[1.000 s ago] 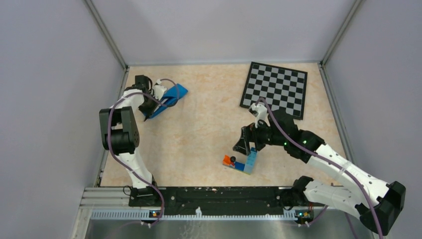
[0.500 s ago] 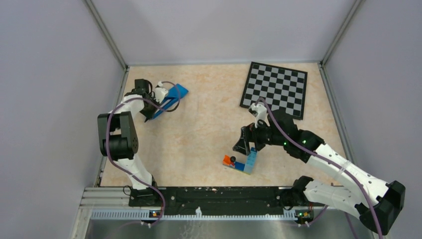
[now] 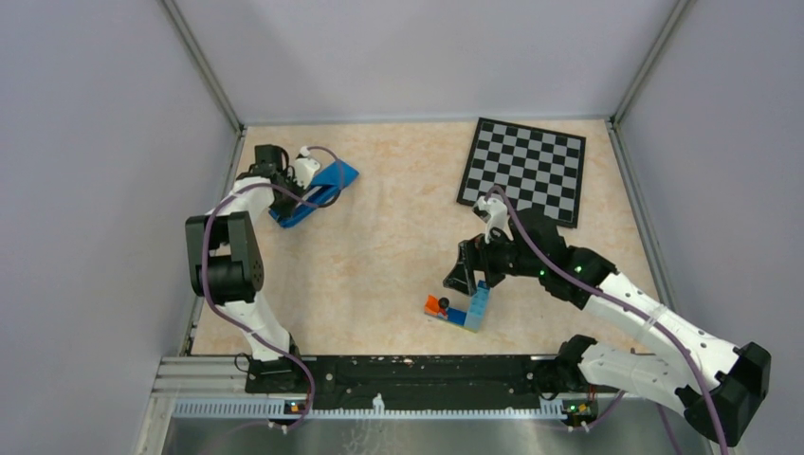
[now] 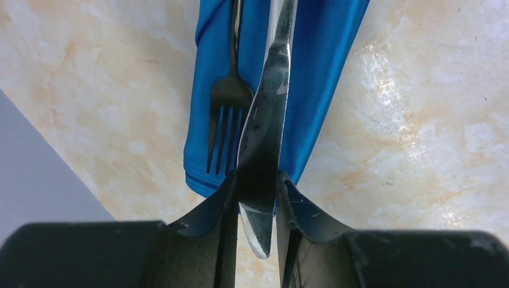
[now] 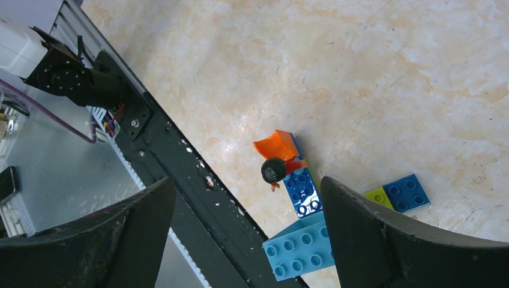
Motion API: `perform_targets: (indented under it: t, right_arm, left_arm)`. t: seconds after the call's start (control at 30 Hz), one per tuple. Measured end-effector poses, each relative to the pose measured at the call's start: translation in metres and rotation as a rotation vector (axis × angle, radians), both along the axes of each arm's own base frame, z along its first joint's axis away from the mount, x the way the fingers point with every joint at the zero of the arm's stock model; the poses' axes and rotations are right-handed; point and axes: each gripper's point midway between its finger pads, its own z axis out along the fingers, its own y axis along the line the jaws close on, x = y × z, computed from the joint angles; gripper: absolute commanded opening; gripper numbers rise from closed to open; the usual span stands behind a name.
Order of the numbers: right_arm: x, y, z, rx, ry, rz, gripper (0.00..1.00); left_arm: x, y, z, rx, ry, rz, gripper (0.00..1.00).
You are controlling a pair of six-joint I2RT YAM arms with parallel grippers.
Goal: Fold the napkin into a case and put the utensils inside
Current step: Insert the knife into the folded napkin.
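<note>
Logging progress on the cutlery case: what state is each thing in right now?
Bright blue shiny cloth napkin: folded into a narrow strip, flat on the table.
Dark grey metal fork: lying along the napkin, tines exposed.
Silver metal table knife: clamped by its blade in the left pincer.
Left pincer: shut on the knife.
Right pincer: open, empty, above coloured plastic toy bricks.
Grey-checked chessboard: lying flat.

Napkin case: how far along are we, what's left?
Done: napkin folded into a narrow strip, fork lying on it. In hand: left gripper pinches the knife by its blade over the napkin. Left: set the knife beside the fork and release.
</note>
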Motion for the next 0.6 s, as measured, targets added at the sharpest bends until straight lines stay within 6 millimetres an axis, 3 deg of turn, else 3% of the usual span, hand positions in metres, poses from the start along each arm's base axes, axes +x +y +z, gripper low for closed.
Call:
perform_targets:
  t: [0.6]
  right_arm:
    - [0.003, -0.001, -0.005, -0.01, 0.018, -0.008, 0.89]
  left_arm:
    - [0.018, -0.008, -0.006, -0.013, -0.032, -0.074, 0.0]
